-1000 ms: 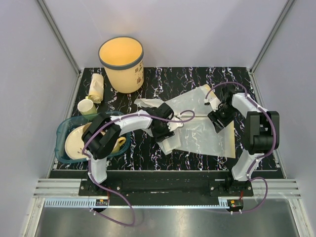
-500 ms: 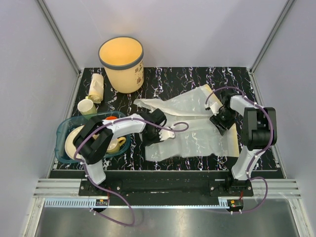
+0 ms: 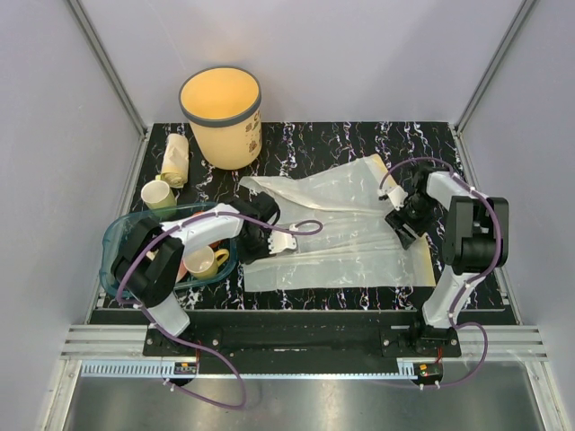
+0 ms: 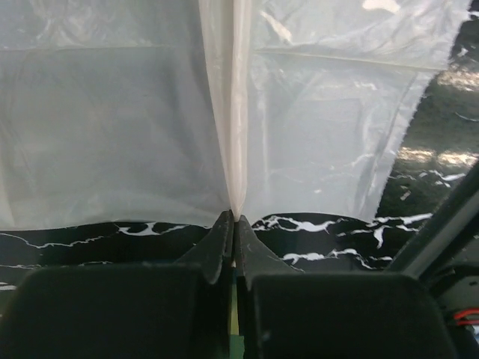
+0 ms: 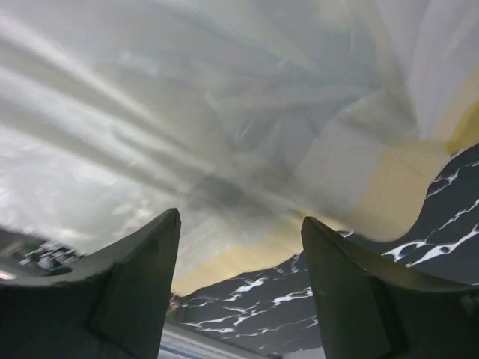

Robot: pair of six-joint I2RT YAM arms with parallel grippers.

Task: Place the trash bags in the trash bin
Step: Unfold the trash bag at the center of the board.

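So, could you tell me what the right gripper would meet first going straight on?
Most likely the trash bag: its film fills the view ahead of the right gripper, jaws open, though depth is unclear.

Both arms share one build — the left arm [image 3: 207, 222] and the right arm [image 3: 467, 238] have white shell links between chunky black joint housings; a purple cable [image 3: 310, 226] loops loosely along each; the bases [image 3: 178, 339] are black, bolted to a black plate [image 3: 296, 337]; the jaws are matt dark grey — thick, tapering wedges with smooth inner faces.
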